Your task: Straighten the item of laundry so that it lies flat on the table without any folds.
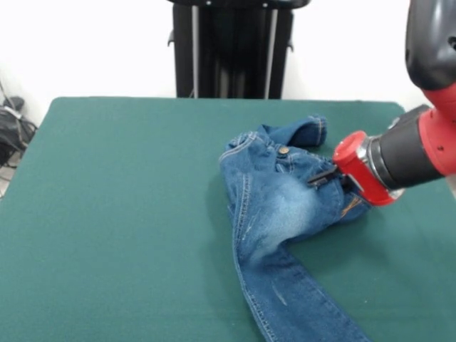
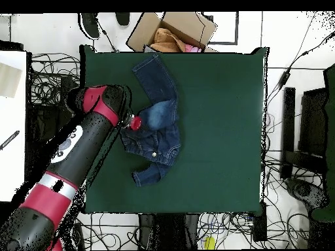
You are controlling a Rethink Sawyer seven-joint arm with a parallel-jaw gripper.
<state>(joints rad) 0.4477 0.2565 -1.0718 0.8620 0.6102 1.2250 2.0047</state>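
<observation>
Gripper (image 1: 324,178) comes in from three o'clock in the front view, its dark tips pressed into the jeans (image 1: 274,206) near the waist; whether they pinch cloth or merely touch is hard to tell. Bunched at the waist, the jeans sit right of the table's (image 1: 114,214) centre, one leg running toward five o'clock, the other folded toward one o'clock.

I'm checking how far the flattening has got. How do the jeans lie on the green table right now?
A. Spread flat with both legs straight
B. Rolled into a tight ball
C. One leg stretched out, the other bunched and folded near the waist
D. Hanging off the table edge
C: the jeans have one leg running out straight while the other is crumpled by the waist, next to the claw.
</observation>
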